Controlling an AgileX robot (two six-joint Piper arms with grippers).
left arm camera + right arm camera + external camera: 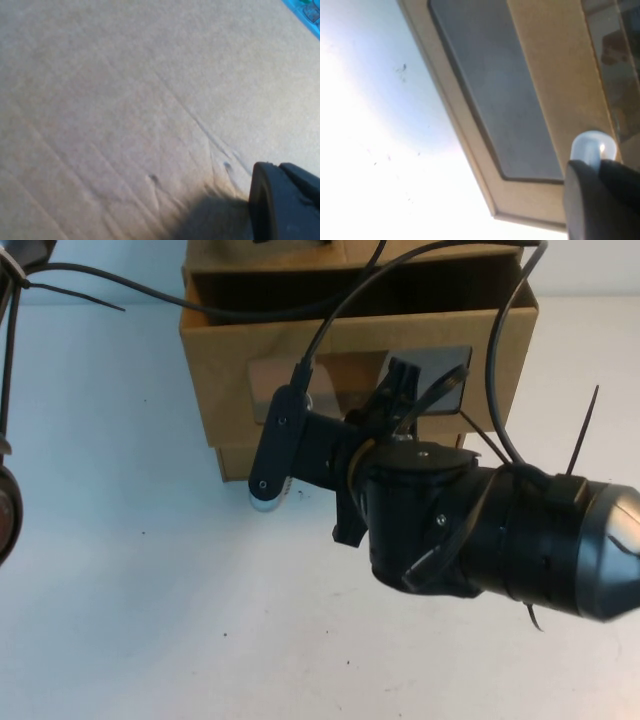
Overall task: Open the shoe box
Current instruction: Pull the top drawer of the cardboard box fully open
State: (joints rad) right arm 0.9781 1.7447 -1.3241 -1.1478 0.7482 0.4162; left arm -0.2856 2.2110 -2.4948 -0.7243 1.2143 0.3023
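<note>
A: Whereabouts of the shoe box?
B: Sitting at the far middle of the white table, brown cardboard, with a grey window panel in the near face.
A: And the right gripper?
B: Up against that panel, reaching in from the right (fingers drawn together; whether pinching anything, cannot tell).
A: And the left gripper?
B: Hard by plain cardboard, going by its own wrist view. Apart or together, cannot tell.
</note>
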